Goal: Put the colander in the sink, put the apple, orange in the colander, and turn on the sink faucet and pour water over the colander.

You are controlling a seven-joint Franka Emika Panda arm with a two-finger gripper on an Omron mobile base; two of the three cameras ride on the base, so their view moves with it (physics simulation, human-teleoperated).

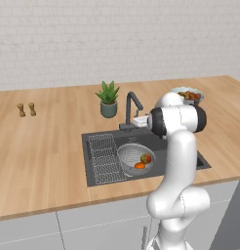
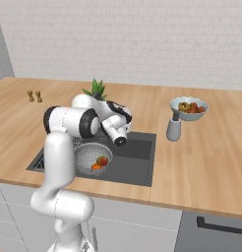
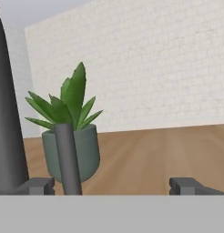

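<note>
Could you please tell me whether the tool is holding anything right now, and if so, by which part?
Nothing is held. The tool is open with its fingertips spread wide, and the faucet stands between them near one fingertip, not gripped.

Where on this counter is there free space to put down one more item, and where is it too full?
Free: the wide wooden stretch between the two small shakers and the sink, and the counter front right of the sink. Crowded: behind the sink, where potted plant, sink faucet and open gripper cluster; also around the fruit bowl and grey jar.
</note>
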